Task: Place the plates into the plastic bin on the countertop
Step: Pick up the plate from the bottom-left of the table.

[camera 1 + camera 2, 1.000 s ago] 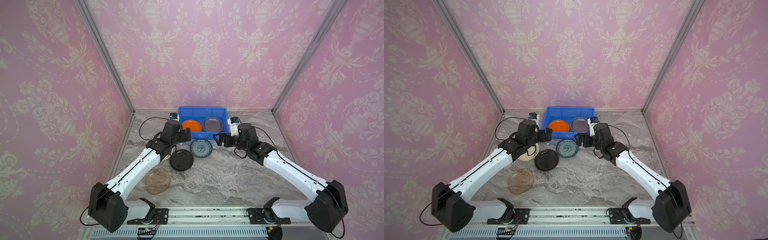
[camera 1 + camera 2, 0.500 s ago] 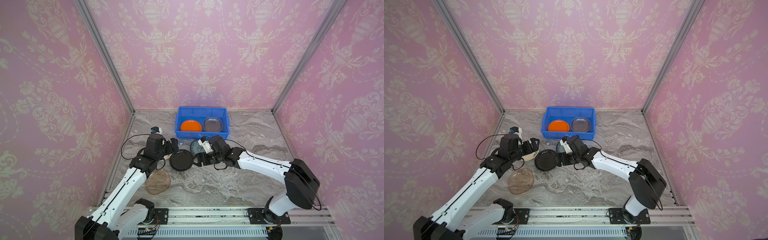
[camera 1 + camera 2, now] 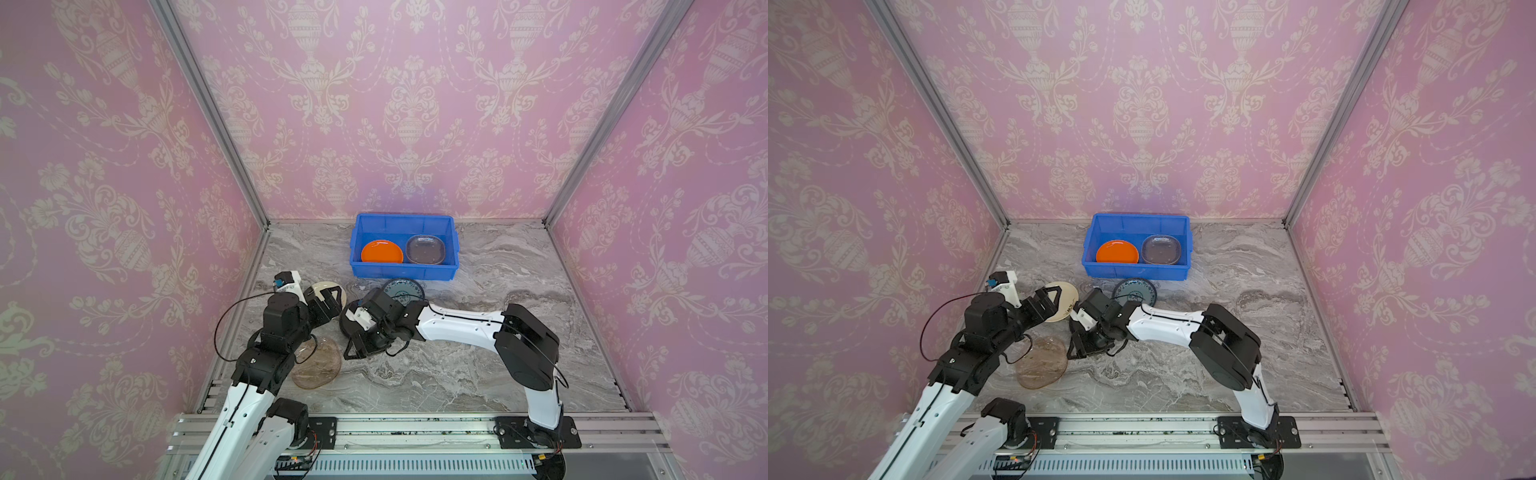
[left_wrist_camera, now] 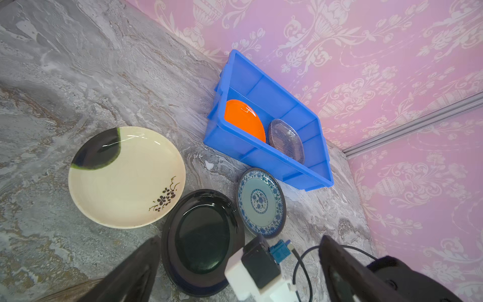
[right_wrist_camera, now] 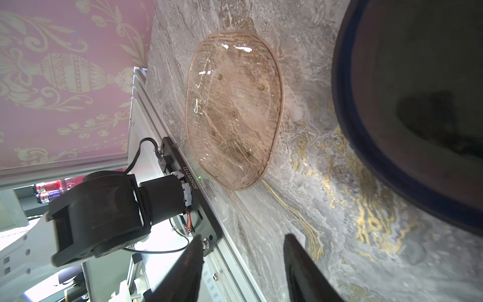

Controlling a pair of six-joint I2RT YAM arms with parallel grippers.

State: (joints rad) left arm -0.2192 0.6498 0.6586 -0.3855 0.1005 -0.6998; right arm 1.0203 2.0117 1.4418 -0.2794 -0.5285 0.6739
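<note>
Inside the plastic bin [image 3: 402, 272], in a top view, an orange plate [image 3: 381, 252] and a clear plate [image 3: 425, 249] lie side by side. On the counter [image 3: 478, 374], a teal plate [image 3: 405, 286] sits just outside the bin's front wall. A cream plate [image 3: 332, 286] lies farther from the bin, and a brownish plate [image 3: 318, 365] farthest. The left pincer [image 3: 328, 303] hangs over the cream plate. The right pincer [image 3: 358, 353] points down beside the brownish plate, its wrist above a mostly hidden black plate [image 3: 345, 322].

From the left wrist, the left pincer [image 4: 239, 239] is spread wide and empty. The black plate [image 4: 201, 235] lies between the cream plate [image 4: 126, 177] and the teal plate [image 4: 261, 200].

From the right wrist, the right pincer [image 5: 243, 251] is half spread, pinching nothing, with bare counter between its jaws. The brownish plate [image 5: 232, 109] lies ahead, apart from the tips.

The step appears to be taking the brownish plate. It lies flat and looks slippery, so one jaw should slide under the thin rim before a gentle squeeze. The lift should stay clear of the nearby left arm.
</note>
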